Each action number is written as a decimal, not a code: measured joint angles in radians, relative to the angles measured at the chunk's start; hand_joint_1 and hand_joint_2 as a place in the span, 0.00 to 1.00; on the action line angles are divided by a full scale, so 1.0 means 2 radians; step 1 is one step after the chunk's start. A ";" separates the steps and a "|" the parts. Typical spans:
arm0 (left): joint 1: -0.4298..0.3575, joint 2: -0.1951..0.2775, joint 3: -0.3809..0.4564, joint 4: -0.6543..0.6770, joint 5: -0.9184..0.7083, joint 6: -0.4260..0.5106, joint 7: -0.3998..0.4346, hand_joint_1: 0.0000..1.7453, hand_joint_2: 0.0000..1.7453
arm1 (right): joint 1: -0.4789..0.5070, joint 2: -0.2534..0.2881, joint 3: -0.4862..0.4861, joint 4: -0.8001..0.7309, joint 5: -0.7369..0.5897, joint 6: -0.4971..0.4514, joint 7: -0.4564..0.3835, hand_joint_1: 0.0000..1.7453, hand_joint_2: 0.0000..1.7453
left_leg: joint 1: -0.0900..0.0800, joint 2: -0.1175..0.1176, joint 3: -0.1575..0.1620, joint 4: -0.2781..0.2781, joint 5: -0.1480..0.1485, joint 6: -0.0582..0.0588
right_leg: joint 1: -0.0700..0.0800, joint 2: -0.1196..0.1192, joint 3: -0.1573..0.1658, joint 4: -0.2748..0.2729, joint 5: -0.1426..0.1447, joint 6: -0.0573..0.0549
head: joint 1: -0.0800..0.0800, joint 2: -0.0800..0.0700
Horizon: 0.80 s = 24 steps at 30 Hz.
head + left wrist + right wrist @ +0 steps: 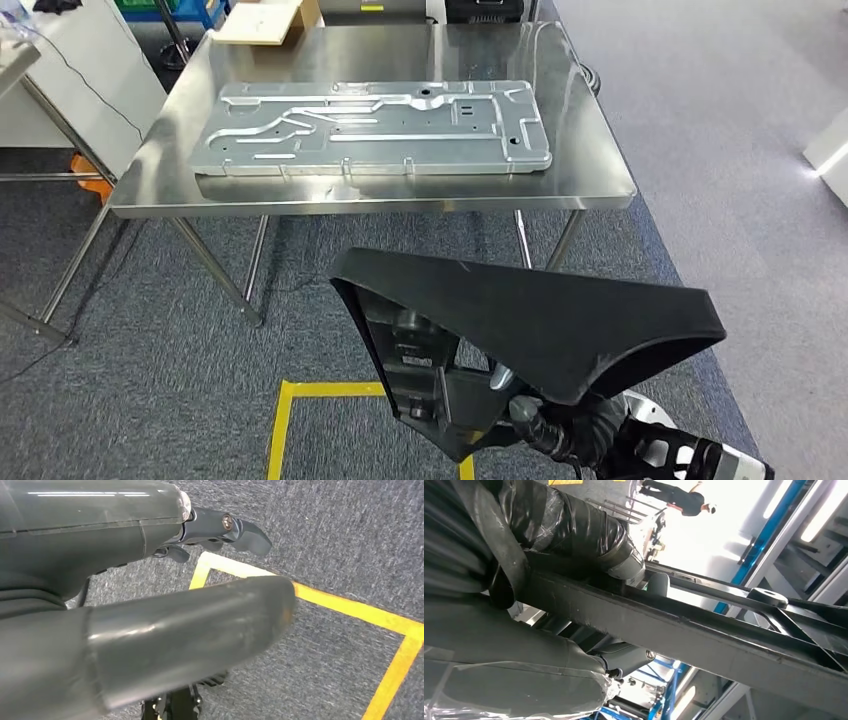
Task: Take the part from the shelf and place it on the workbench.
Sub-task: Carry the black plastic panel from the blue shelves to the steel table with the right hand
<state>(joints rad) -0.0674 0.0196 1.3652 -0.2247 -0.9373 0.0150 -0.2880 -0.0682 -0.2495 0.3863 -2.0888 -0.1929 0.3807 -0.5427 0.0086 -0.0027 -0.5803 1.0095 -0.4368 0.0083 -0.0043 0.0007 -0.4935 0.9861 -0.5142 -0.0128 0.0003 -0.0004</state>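
Bare workbench [400, 195] strip at the near edge and right end beside the metal plate [375, 128].

Left hand [150, 625]: glossy grey thumb, darker fingers, brass screw.

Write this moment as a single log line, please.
right hand: holds black part | left hand: empty, over carpet | metal table: ahead, grey plate on it

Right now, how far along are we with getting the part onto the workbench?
Done: the black part is off the shelf, gripped by the right hand and carried in front of the body. In hand: the approach, with the steel workbench ahead. Left: setting it down; a large metal plate already covers much of the top. The left hand holds nothing.
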 joint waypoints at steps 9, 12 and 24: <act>0.001 0.002 0.000 0.000 0.002 -0.002 -0.001 0.00 0.00 | 0.014 0.005 -0.002 -0.008 0.026 -0.015 -0.002 1.00 1.00 | 0.002 -0.002 0.019 -0.008 -0.019 0.021 | -0.003 0.000 -0.090 0.152 -0.056 0.019 | 0.000 0.000; 0.003 0.004 0.001 0.000 0.002 -0.002 -0.001 0.00 0.00 | 0.019 0.007 0.000 -0.010 0.029 -0.020 -0.003 1.00 1.00 | 0.002 -0.003 0.036 -0.008 -0.031 0.018 | -0.004 0.000 -0.086 0.102 0.005 0.016 | 0.000 0.000; 0.001 0.008 0.001 -0.002 0.001 -0.002 -0.002 0.00 0.00 | 0.020 0.009 0.002 -0.019 0.024 -0.029 -0.008 1.00 1.00 | 0.004 -0.001 -0.029 0.128 -0.097 -0.009 | -0.002 -0.001 -0.027 0.000 0.023 -0.011 | 0.000 0.000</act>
<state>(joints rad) -0.0654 0.0350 1.3672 -0.2277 -0.9346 0.0118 -0.2925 -0.0283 -0.2316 0.3899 -2.1263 -0.1440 0.3223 -0.5582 0.0157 -0.0048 -0.6386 1.2646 -0.6306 -0.0096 -0.0091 -0.0018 -0.5481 0.9867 -0.4687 -0.0348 0.0005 -0.0004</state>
